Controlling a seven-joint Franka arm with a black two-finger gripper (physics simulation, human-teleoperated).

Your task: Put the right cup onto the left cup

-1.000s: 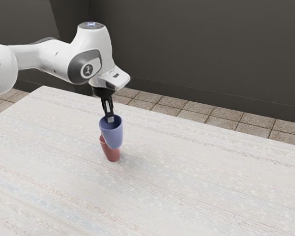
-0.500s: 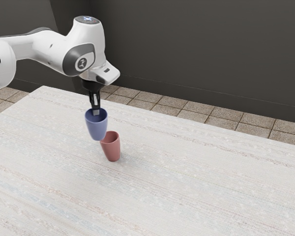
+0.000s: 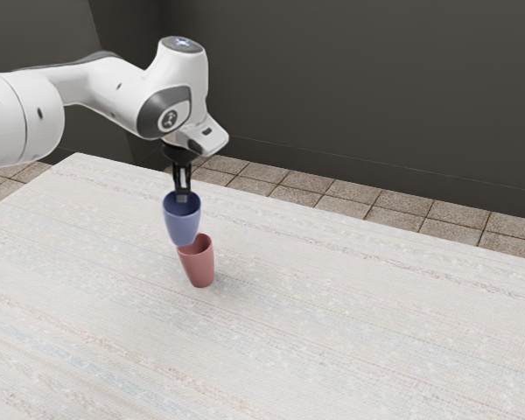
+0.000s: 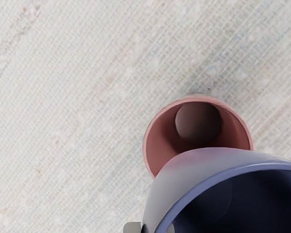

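Note:
In the exterior view my gripper (image 3: 182, 197) is shut on the near-upright blue cup (image 3: 183, 225) at its rim, holding it off the table. The red cup (image 3: 198, 266) stands upright on the table, lower in that view, and the blue cup's bottom overlaps its rim there on the exterior view's left. The wrist view has the gripper (image 4: 149, 227) pinching the wall of the blue cup (image 4: 184, 177), one fingertip outside and one inside. Beyond it the open mouth of the red cup (image 4: 157, 133) is partly covered by the blue cup; its inside bottom is visible.
The pale, streaked table (image 3: 350, 324) extends all around the red cup. Its far edge runs along a tiled floor (image 3: 350, 197), with a dark wall (image 3: 359, 87) behind.
Over the last second my hand and the blue cup swung toward the exterior view's left, then partway back toward its right. The red cup stayed where it was.

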